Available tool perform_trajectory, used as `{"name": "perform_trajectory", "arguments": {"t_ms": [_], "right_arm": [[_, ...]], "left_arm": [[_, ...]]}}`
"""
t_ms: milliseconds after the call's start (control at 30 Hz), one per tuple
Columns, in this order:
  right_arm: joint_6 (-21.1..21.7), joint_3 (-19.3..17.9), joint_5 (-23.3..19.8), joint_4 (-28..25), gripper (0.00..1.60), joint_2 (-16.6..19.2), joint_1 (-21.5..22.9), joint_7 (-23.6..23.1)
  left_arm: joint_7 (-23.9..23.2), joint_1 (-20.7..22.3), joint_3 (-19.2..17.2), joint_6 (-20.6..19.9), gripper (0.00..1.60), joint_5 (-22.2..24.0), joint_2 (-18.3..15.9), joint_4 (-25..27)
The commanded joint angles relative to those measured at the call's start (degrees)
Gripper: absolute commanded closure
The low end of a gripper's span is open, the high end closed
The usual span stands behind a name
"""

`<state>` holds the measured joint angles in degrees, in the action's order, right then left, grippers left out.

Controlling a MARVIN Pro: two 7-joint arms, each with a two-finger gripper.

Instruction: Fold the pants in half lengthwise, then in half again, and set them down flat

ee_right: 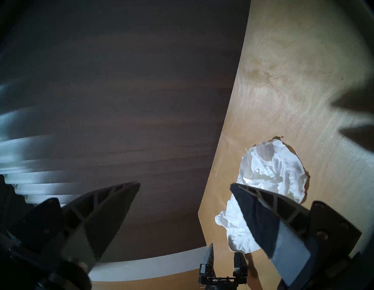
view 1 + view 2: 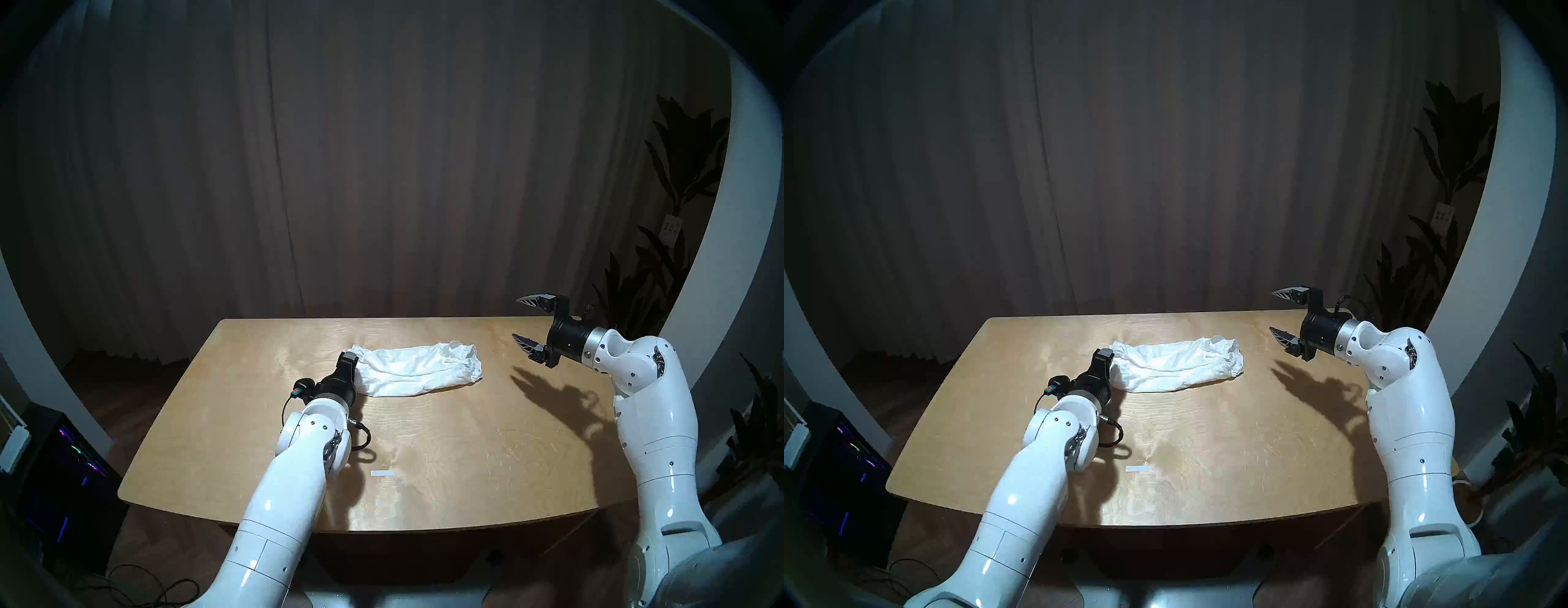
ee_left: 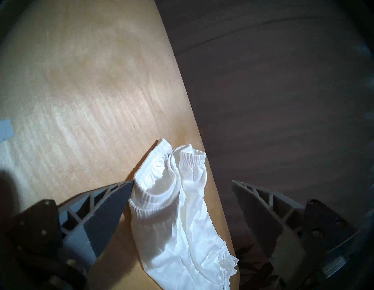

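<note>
Dark curtains hang behind a pale wood worktop (image 2: 263, 424); potted plant (image 2: 674, 178) at far right, small white tape strip (image 2: 382, 473) near front edge. White pants (image 2: 418, 369) lie folded lengthwise across worktop centre. Left hand (image 3: 182, 184) sits low at the waistband end, fingers spread wide, one fingertip (image 3: 129, 183) touching the elastic, nothing gripped. Right hand (image 2: 518, 318) hovers apart beyond the hem end, released & empty.

White pants (image 2: 418, 370) lie on a tan wood-grain table (image 2: 466, 446) bearing a white tape strip (image 2: 382, 473).
</note>
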<state>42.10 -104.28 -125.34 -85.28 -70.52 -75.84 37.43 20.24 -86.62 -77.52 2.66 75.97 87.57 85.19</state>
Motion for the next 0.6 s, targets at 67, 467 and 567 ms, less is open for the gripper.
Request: {"name": "perform_trajectory", "arguments": {"t_ms": [67, 467, 567], "right_arm": [[-2.6, -1.5, -2.3, -4.5, 0.0, -1.0, -0.8, 2.2], [-2.9, -2.1, -2.9, -4.5, 0.0, -1.1, -0.2, 3.8], [-2.9, -2.4, -3.0, -4.5, 0.0, -1.0, -0.1, 4.0]], "left_arm": [[9.8, 3.1, -1.5, -2.2, 0.0, 1.1, 2.3, 2.8], [20.3, 5.9, -1.8, -5.1, 0.0, 3.0, 4.2, 1.9], [20.1, 6.8, -1.3, -4.8, 0.0, 3.0, 4.8, 0.4]]}}
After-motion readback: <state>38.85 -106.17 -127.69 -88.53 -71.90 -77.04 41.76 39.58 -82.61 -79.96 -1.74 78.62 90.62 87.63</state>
